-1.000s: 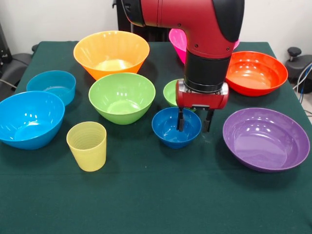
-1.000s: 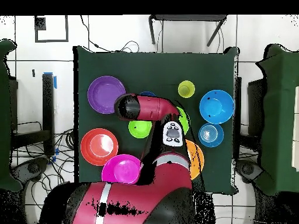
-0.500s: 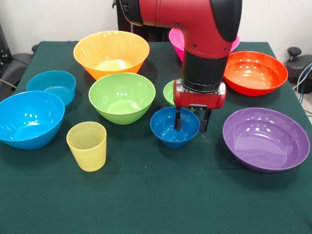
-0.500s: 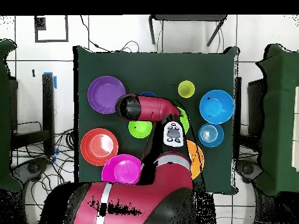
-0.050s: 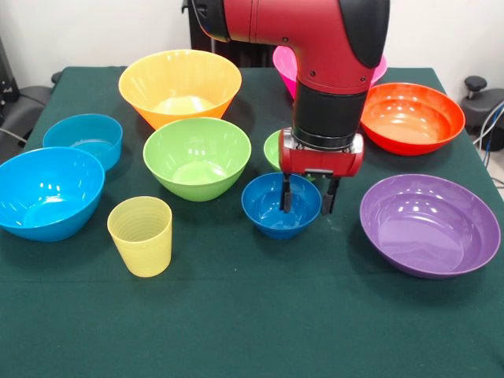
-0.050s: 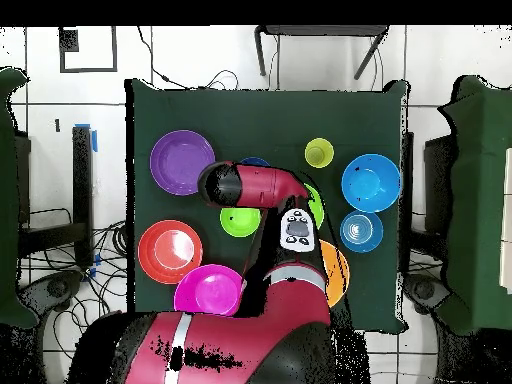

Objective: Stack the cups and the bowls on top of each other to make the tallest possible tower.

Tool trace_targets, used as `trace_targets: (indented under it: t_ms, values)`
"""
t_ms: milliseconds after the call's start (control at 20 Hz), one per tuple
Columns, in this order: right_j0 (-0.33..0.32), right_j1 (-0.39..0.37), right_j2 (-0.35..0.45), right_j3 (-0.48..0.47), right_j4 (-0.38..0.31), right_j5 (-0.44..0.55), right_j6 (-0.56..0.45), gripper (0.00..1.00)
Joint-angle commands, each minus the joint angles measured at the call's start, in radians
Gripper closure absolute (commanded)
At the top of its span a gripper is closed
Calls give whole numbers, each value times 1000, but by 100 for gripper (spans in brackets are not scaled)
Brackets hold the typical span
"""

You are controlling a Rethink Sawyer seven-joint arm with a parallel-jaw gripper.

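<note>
Glossy smooth plastic bowls (image 5: 197,157), a ribbed translucent plastic yellow tumbler (image 5: 141,235) and a matt dark green tablecloth (image 5: 236,315) sit beneath the arm's (image 5: 315,47) shiny red shell.

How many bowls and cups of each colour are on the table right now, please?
Blue bowls: 3
Green bowls: 2
Orange bowl: 1
Red-orange bowl: 1
Pink bowl: 1
Purple bowl: 1
Yellow cup: 1
Total: 10
</note>
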Motion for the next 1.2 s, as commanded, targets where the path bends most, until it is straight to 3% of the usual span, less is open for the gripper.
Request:
trace_targets:
  t_ms: [50,650,1200]
  values:
    - [7,17,67,-12,-77,-54,40,0]
    - [-13,-56,102,32,-58,22,13,0]
    - [-54,-110,105,-25,-76,124,-71,0]
